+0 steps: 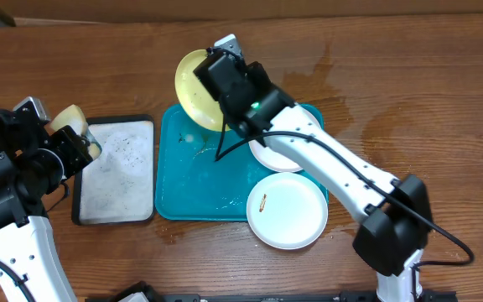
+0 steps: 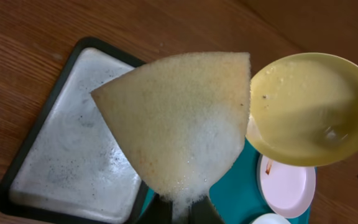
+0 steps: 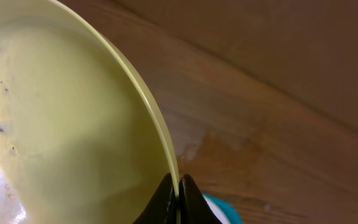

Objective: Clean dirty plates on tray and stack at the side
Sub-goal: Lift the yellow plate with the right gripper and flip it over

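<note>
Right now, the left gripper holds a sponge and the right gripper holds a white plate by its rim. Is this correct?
Not quite. The right gripper holds the pale yellow plate by its rim, not a white one; the right wrist view shows it. The left gripper does hold the sponge.

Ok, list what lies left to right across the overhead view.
sponge → black-rimmed tray → yellow plate → near white plate with the brown smear.

Arms — white links, black joints; thin black cables.
</note>
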